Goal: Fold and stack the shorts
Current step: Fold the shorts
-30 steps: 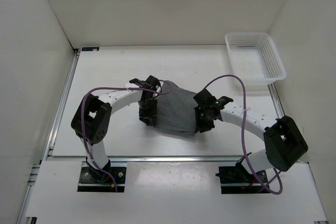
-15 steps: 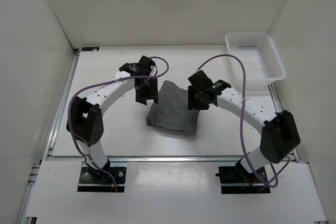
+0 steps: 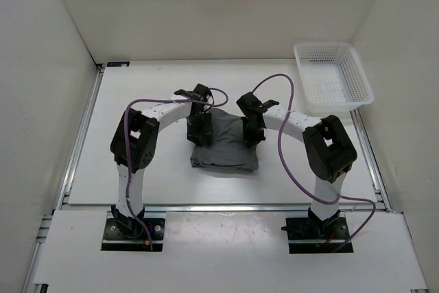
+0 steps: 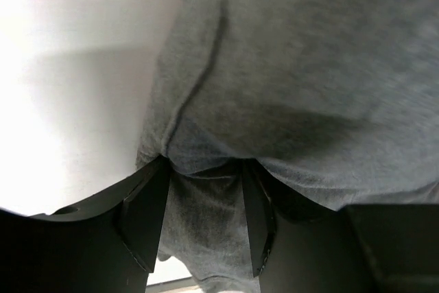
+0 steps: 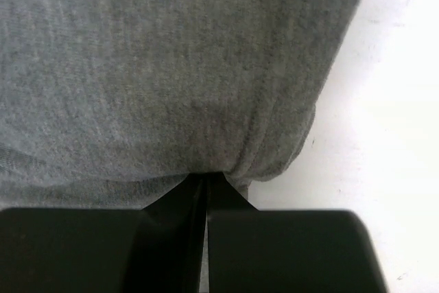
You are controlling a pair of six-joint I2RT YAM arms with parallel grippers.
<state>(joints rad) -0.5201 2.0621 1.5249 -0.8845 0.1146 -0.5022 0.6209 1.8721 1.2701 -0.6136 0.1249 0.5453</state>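
Although the shorts (image 3: 223, 147) lie as a compact grey bundle in the middle of the table (image 3: 137, 101), between the two arms and well apart from the white basket (image 3: 302, 66) at the far right corner, the fold looks easy to spoil. The left fingers (image 4: 145, 219) stand partly apart on the bundle's left edge, with a ridge of cloth lying between them and a loose lip draped over their tips. The right fingers (image 5: 171, 221) are pressed fully together at the hem on the right edge (whether a thread of jersey is caught there I cannot tell). The main risk, as I judge it, is dragging. If either arm pulls back or up with fabric hooked on a tip, the soft top layer would peel open and the bundle would skew or slide on the smooth table. With both wrists crowded over one small bundle, they could also bump each other.
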